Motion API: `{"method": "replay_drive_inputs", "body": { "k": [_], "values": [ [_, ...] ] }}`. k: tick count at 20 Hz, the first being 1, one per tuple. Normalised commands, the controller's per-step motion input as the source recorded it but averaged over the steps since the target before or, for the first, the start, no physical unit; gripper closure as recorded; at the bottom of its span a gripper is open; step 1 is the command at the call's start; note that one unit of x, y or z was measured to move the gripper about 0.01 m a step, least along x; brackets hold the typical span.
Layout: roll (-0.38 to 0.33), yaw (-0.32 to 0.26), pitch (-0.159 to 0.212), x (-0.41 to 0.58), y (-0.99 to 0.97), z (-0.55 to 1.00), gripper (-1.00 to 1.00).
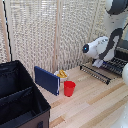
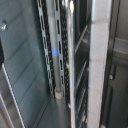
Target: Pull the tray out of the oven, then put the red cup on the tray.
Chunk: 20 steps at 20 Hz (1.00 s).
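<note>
Claw (image 1: 98,63) at tray (image 1: 111,65), red cup (image 1: 69,88) upright, apart

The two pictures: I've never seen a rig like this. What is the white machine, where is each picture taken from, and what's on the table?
The white machine is a robot arm, reaching toward the oven at the exterior view's right, where the tray of dark bars juts out. One picture comes from a camera off the arm; the other from its wrist, showing metal bars close up. On the table stand a red cup, a blue board, a bowl and a black box. The gripper isn't clearly visible.
</note>
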Motion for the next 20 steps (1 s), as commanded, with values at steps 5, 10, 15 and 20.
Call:
{"method": "replay_drive_inputs", "body": {
  "k": [5, 10, 15, 20],
  "values": [
    [-0.148, -0.137, -0.018, -0.063, 0.13, 0.03, 1.0],
    [-0.053, -0.151, -0.002, -0.079, 0.0, 0.04, 1.0],
    [0.181, -0.071, 0.023, -0.09, -0.39, 0.02, 1.0],
    [0.06, 0.001, 0.011, -0.043, -0.13, 0.01, 1.0]
  ]
}}
